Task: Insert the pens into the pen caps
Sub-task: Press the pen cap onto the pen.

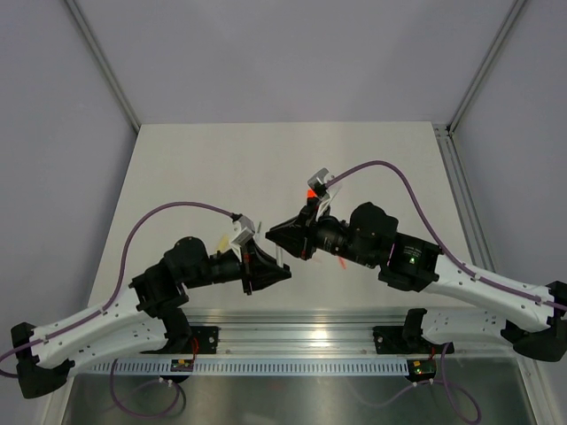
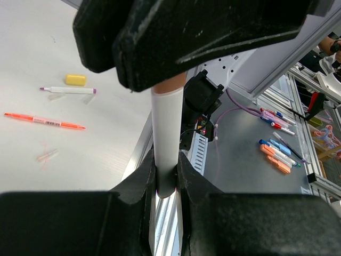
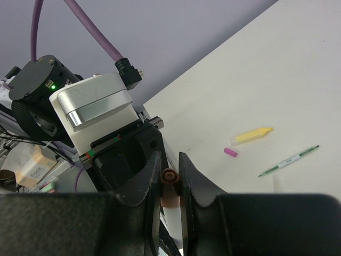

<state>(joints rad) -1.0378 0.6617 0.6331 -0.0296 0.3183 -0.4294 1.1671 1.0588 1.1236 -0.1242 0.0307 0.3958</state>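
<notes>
Presently in hand: the joining of one pen with its cap, in the air between your two arms, over the near edge of the surface [image 2: 90, 160].
Your left hand [image 2: 166, 160]: closed on the white pen [image 2: 165, 128], which stands out from the fingers toward the other hand.
Your right hand [image 3: 170, 160]: closed on the brownish-maroon cap [image 3: 169, 186], held between the fingers.
Contact: pen end and cap meet in the left wrist view. How deep the pen sits, I cannot tell.
Next move: I judge you must hold both on one line and push them straight together. A tilt could jam the cap or make it slip.
Waiting: the orange-red pen [image 2: 45, 121] and the pale yellow highlighter [image 3: 250, 136] lie on the surface.
</notes>
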